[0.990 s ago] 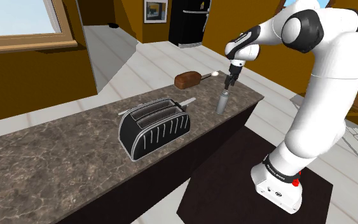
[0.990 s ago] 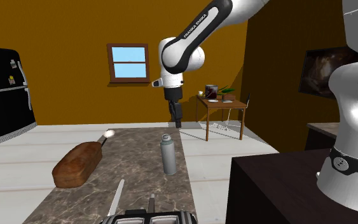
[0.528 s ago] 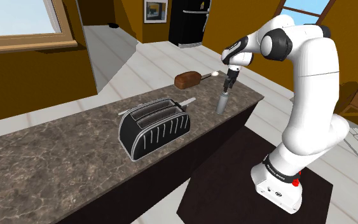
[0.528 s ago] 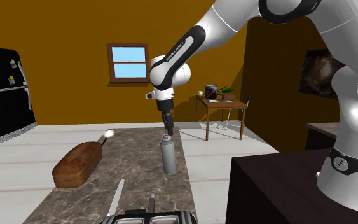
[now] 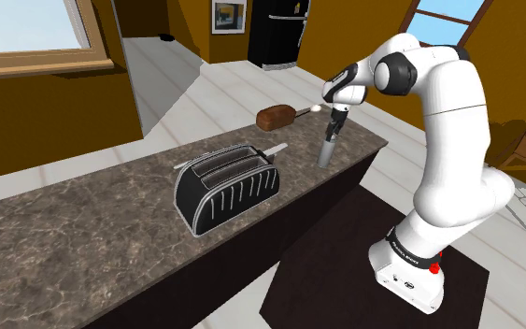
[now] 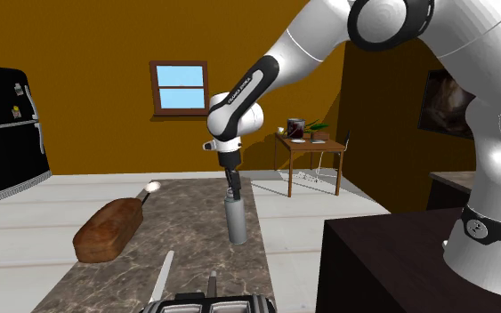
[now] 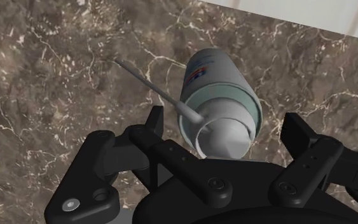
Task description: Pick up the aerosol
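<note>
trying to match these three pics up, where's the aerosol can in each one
shoulder view: aerosol can upright near the marbled counter's right-hand edge, under the gripper.
second exterior view: mid-picture, right of the bread loaf.
wrist view: seen cap-first, between the open fingers.
shared landmark: the marbled counter it stands on.

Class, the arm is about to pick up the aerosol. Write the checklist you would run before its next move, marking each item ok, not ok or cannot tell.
1. aerosol upright on the counter: ok.
2. gripper open: ok, fingers stand apart.
3. Aerosol's cap between the fingers: ok, by the wrist view.
4. Fingers low enough along the aerosol's body: cannot tell.
5. Grip made: not ok, fingers do not touch it.
6. bread loaf and toaster apart from the aerosol: ok.
</note>
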Robot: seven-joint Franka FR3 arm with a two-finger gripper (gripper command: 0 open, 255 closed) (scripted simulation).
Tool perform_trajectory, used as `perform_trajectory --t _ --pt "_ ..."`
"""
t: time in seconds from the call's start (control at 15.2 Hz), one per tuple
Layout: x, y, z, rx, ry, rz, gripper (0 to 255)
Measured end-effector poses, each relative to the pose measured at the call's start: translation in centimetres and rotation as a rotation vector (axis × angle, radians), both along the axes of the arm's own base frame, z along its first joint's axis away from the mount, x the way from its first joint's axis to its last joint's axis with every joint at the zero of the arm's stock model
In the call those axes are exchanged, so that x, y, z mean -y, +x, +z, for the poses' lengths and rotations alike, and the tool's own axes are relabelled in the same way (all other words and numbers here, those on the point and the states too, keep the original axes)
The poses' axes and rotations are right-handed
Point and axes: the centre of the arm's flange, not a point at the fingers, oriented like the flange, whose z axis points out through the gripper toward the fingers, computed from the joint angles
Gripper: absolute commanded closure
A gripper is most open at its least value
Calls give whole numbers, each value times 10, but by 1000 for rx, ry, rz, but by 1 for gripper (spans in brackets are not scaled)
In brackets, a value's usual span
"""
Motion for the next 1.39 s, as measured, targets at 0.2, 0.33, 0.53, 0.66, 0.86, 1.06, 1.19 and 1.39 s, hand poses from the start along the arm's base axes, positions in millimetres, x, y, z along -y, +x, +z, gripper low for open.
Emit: perform_trajectory --t 0.2,0.33,0.53,0.66,0.86,1.06,1.19,1.39 --pt "1 1 -6 1 -1 0 255" --pt "1 1 -6 2 -1 0 255" --pt "1 2 -6 2 -1 0 255" --pt "1 2 -6 2 -1 0 255" --pt "0 1 -4 1 0 0 255" --pt "1 1 9 0 0 0 255" --pt "2 0 18 0 0 0 255" --pt "1 1 34 0 0 0 255"
